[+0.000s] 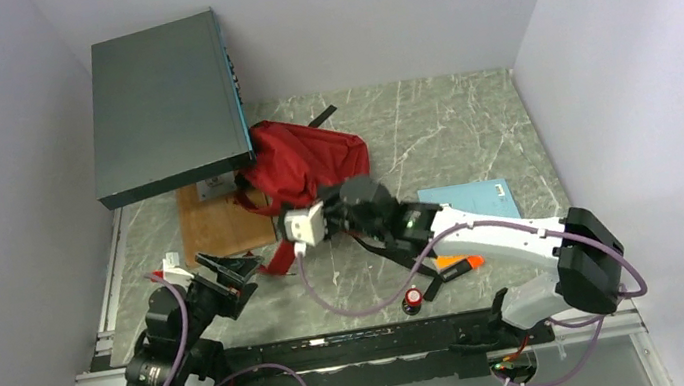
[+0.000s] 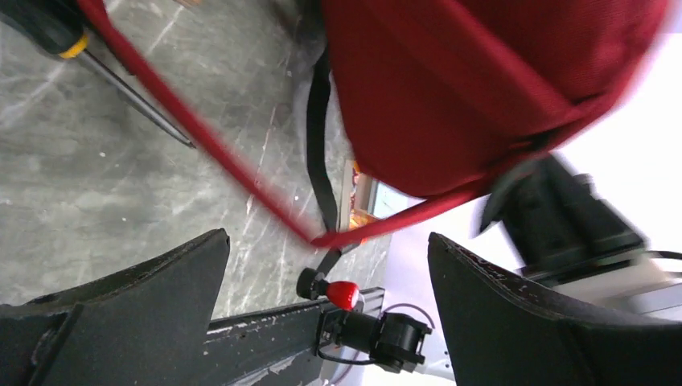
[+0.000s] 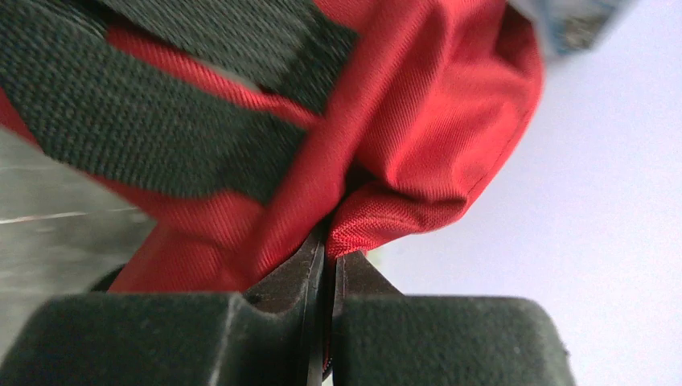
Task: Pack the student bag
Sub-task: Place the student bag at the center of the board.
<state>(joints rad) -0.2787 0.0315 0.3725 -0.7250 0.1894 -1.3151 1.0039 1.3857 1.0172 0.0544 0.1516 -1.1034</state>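
The left gripper (image 1: 233,269) stood with its jaws wide apart, near and to the left of the student bag (image 1: 311,160). The bag lay mid-table, its long axis running roughly left to right, with one black strap (image 1: 322,115) pointing away. The right gripper (image 3: 328,241) was pinched tight on fabric at the bag's near edge.

Wooden board (image 1: 222,228) lies flat on the marble table (image 1: 449,117). A big dark grey flat box (image 1: 164,102) is tilted over the board's far left part. A small grey item (image 1: 214,186) sits at the board's far edge, partly under the box; can't tell what it is. Blue book (image 1: 469,203) lies flat, well right of the board. Orange marker (image 1: 457,263) is right of the board and nearer the front. A red-capped small item (image 1: 414,296) is also right of the board, nearer still. Screwdriver (image 2: 48,32), black handle with a yellow ring, lies on the table; its place relative to the board is unclear.
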